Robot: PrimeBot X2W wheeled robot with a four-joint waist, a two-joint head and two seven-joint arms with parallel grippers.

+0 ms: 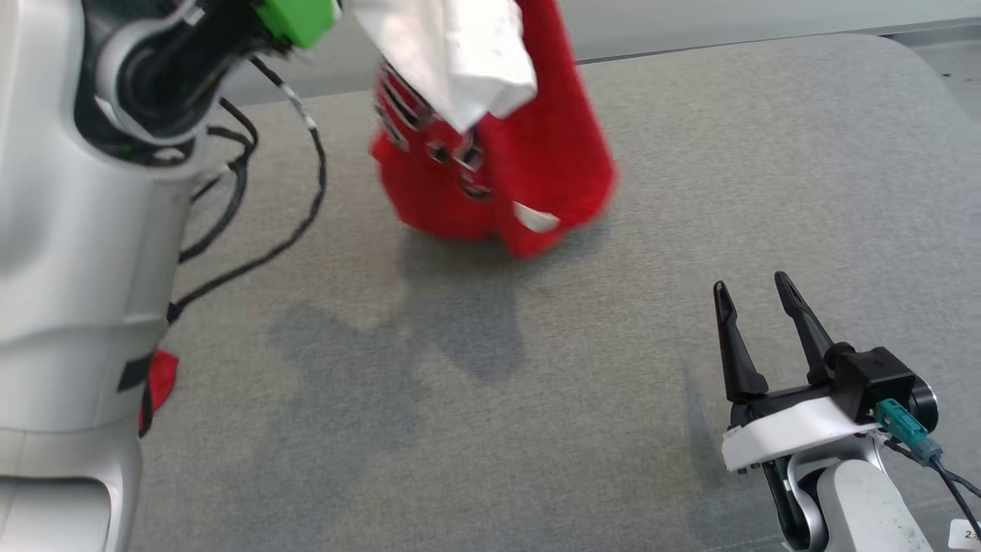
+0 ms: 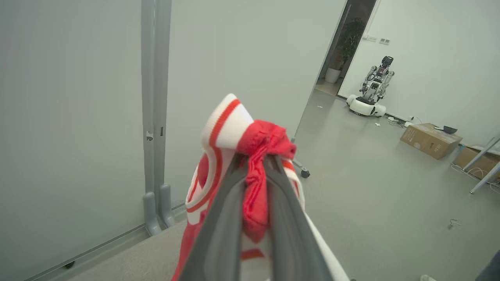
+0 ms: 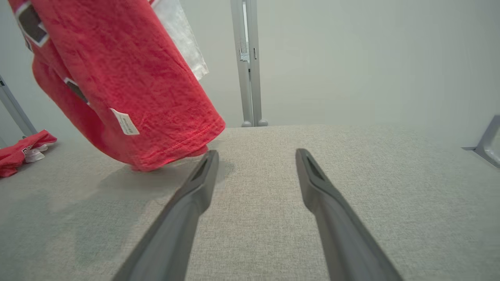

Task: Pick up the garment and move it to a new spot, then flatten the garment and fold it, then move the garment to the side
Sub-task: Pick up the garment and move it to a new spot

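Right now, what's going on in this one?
The left gripper is shut on a bunch of the red and white garment, holding it up so it hangs over the grey table, its lower edge at or just above the surface. The right gripper sits open and empty low over the table, to the garment's right.

Head camera looks steeply down on the grey table (image 1: pixel 766 153) from close above. Left wrist camera, held high, faces out across the room, the red garment (image 2: pixel 265 142) bunched right at its lens. Right wrist camera sits low, facing along the table toward the wall post (image 3: pixel 250 78). All three views share the garment.
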